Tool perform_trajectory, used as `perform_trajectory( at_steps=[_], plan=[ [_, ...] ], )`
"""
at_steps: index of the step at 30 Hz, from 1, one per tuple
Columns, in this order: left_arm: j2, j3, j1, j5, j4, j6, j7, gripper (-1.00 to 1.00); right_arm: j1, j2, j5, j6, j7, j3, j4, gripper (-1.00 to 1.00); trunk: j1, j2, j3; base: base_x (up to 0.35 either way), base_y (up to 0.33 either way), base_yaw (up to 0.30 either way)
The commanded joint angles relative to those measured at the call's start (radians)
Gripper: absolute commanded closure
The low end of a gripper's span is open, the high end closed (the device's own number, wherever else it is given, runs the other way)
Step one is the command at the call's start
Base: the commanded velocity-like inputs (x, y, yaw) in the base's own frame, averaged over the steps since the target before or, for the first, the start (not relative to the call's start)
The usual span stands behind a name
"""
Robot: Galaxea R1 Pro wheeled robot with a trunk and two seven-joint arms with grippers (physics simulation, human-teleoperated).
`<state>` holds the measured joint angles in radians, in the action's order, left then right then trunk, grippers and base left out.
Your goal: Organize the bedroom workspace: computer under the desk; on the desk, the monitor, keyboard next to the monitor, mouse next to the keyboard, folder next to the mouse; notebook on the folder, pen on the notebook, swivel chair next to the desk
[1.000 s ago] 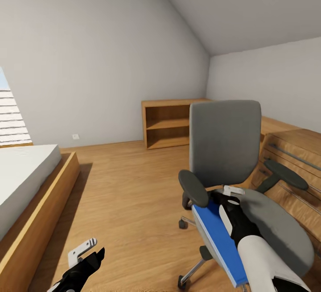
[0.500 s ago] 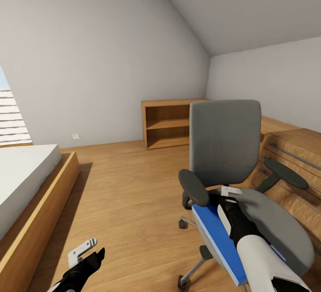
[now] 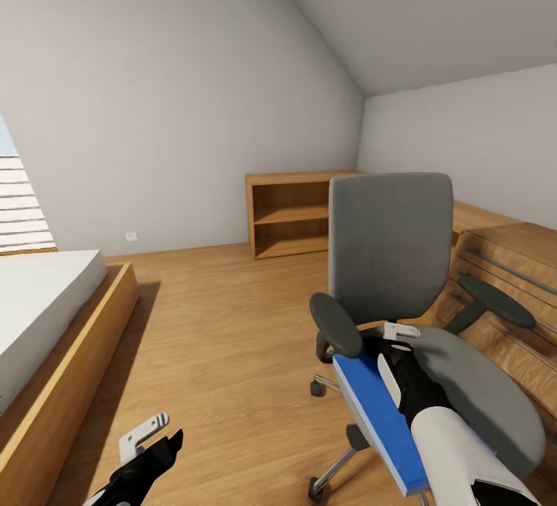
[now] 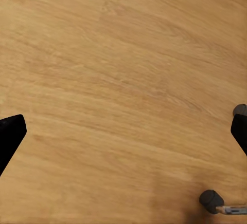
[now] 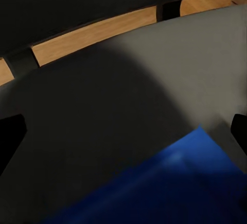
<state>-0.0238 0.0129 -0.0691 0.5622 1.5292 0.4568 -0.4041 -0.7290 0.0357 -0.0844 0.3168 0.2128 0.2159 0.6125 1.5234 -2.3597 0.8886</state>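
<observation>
Folder: flat on chair seat, overhanging front edge. Right gripper above it, jaws apart, empty. Left gripper open, idle. Risk: thin folder slides off w/ shallow pinch.

The swivel chair stands before me to the right, its back away from me and its seat toward me. The folder lies on that seat, along its left side, one end jutting past the seat's near edge. My right pincer hangs over the seat, just above the folder's far end. My left pincer hangs low at my left, over the floor. A bed lies left of me. A shelf unit stands against the far wall, behind the chair. Wooden cabinets run along the right, behind the chair.
</observation>
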Motion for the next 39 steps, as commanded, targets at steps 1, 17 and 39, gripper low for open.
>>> perform_trajectory(
  at_steps=[1, 17, 39],
  plan=[
    [-0.001, 0.001, 0.0, 0.01, 0.002, 0.003, -0.006, -1.0, 0.0, 0.001, -0.006, 0.006, -0.001, 0.005, -0.025, -1.0, 0.0, 0.0, 0.001, -0.152, -0.068, 0.0],
    [0.0, 0.002, 0.0, 0.011, 0.0, 0.003, -0.007, -1.0, 0.0, 0.001, -0.006, 0.005, 0.0, 0.005, -0.025, -1.0, 0.0, 0.0, 0.001, -0.071, -0.035, 0.0],
    [0.001, 0.003, 0.0, 0.013, 0.0, 0.003, -0.009, -1.0, 0.0, 0.002, -0.006, 0.001, 0.0, 0.006, -0.025, -1.0, 0.0, 0.0, 0.001, -0.062, 0.0, 0.0]
  ],
)
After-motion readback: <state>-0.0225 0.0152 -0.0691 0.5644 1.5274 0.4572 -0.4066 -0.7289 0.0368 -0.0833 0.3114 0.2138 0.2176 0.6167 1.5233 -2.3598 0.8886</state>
